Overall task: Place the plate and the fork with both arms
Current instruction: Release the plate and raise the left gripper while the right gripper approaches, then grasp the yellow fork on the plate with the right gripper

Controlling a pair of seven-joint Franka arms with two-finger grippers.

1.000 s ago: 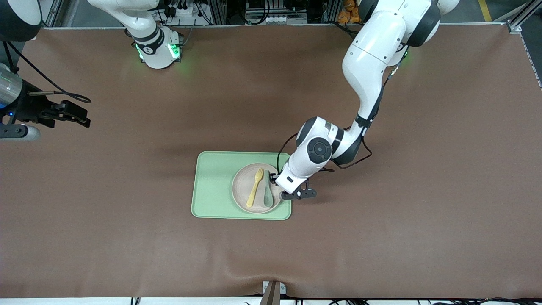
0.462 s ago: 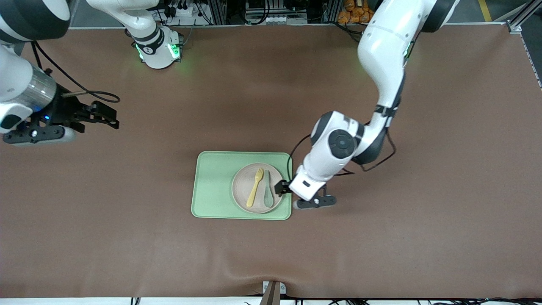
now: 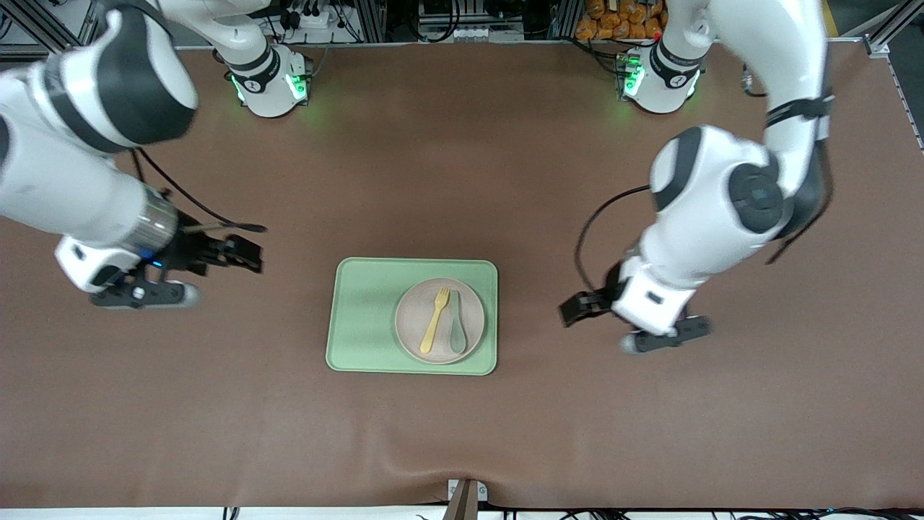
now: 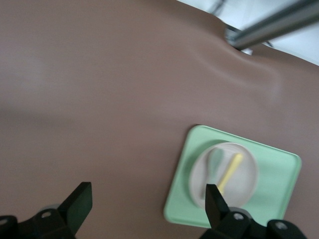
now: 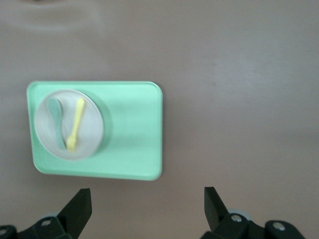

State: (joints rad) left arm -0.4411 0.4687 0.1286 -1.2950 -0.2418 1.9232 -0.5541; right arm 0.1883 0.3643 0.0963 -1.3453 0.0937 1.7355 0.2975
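The pale beige-pink plate (image 3: pixel 413 318) lies on the light green tray (image 3: pixel 364 318) at the table's middle, toward the tray's end nearer the left arm. The yellow fork (image 3: pixel 435 319) lies on the plate beside a grey-green spoon (image 3: pixel 458 332). My left gripper (image 3: pixel 577 309) is open and empty over bare table beside the tray, toward the left arm's end. My right gripper (image 3: pixel 245 256) is open and empty over bare table toward the right arm's end. The left wrist view shows the plate (image 4: pixel 246 174) and fork (image 4: pixel 230 170). So does the right wrist view: plate (image 5: pixel 92 129), fork (image 5: pixel 76 124).
The brown table mat (image 3: pixel 462 433) lies all around the tray. The arms' bases (image 3: pixel 267 79) stand along the table edge farthest from the front camera. A metal bracket (image 3: pixel 465 495) sits at the nearest edge.
My left gripper has drawn away from the plate's edge toward the left arm's end of the table. My right arm has swung in toward the tray. Plate, fork and spoon have not moved.
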